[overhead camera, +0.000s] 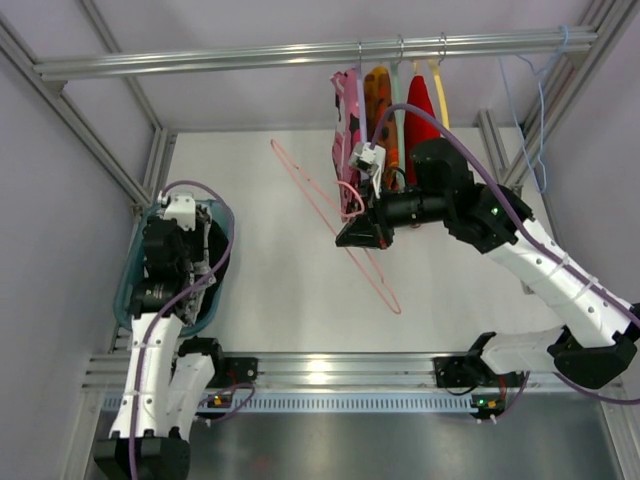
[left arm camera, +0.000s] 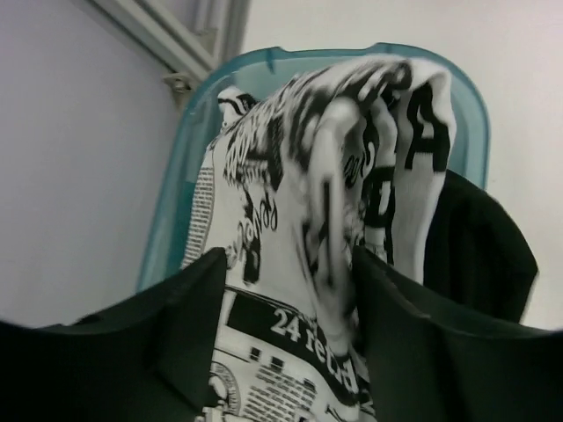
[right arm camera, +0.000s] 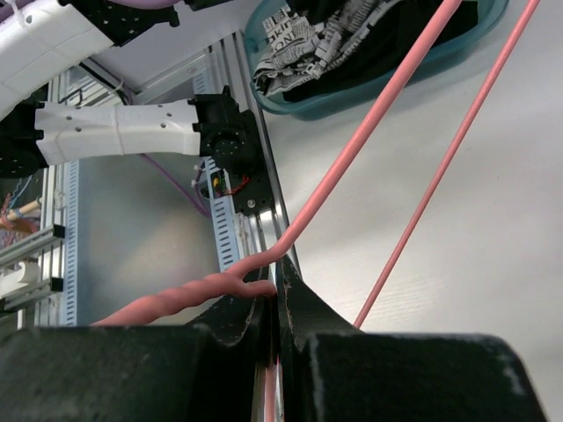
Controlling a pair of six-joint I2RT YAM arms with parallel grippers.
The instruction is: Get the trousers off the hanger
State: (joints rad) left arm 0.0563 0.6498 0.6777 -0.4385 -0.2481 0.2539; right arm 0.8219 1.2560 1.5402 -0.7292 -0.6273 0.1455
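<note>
The trousers (left arm camera: 290, 176), white with black newspaper print, lie bunched in a teal basket (left arm camera: 290, 57) at the table's left edge. They also show in the right wrist view (right arm camera: 308, 44). My left gripper (left arm camera: 286, 290) reaches down into the basket (overhead camera: 130, 290) with its jaws apart and folds of the trousers between them. The salmon-pink wire hanger (overhead camera: 310, 195) is bare and hangs tilted above the middle of the table. My right gripper (overhead camera: 362, 235) is shut on the hanger's wire (right arm camera: 352, 149) just beside its twisted neck.
A plain black cloth (left arm camera: 475, 237) lies in the basket under the trousers. On the back rail (overhead camera: 250, 58) hang a pink floral garment (overhead camera: 347, 110), an orange one (overhead camera: 378, 100), a red one (overhead camera: 420, 115), a yellow hanger (overhead camera: 438, 90) and a pale blue hanger (overhead camera: 520, 100).
</note>
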